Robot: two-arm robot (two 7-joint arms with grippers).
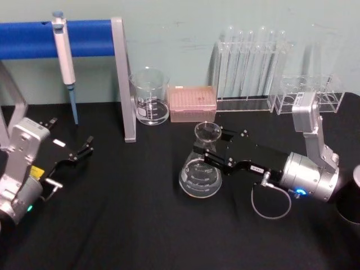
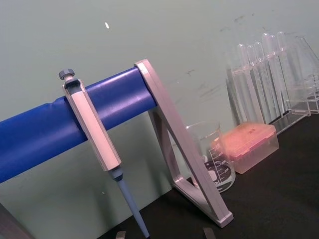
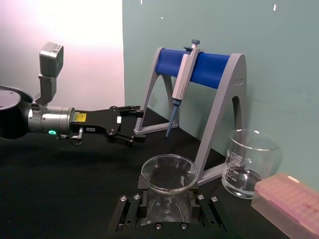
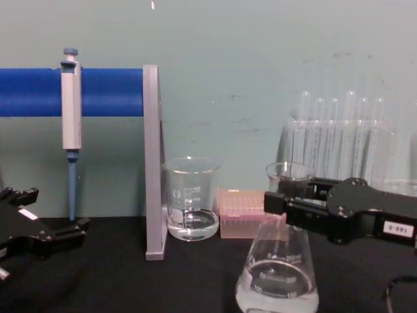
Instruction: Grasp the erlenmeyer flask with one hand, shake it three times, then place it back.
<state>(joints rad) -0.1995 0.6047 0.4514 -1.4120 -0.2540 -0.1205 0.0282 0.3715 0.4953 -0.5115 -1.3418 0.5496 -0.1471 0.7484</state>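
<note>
The erlenmeyer flask point(image 1: 199, 174) is clear glass with white marks and a little liquid, and it is held mid-table above the black cloth. My right gripper point(image 1: 211, 149) reaches in from the right and is shut on its narrow neck, just under the flared rim. In the right wrist view the flask point(image 3: 169, 174) sits between the two black fingers point(image 3: 130, 209). From the chest, the right gripper point(image 4: 281, 202) clamps the neck of the flask point(image 4: 277, 274). My left gripper point(image 1: 70, 135) rests at the table's left, open and holding nothing; it also appears as the left gripper point(image 3: 132, 123) across the table.
A glass beaker point(image 1: 150, 95) and a pink tip box point(image 1: 192, 104) stand behind the flask. A pipette point(image 1: 64, 56) hangs on a blue-bar stand point(image 1: 125, 84) at back left. Test tube racks point(image 1: 247, 67) line the back right. A dark object point(image 1: 351, 197) sits at the right edge.
</note>
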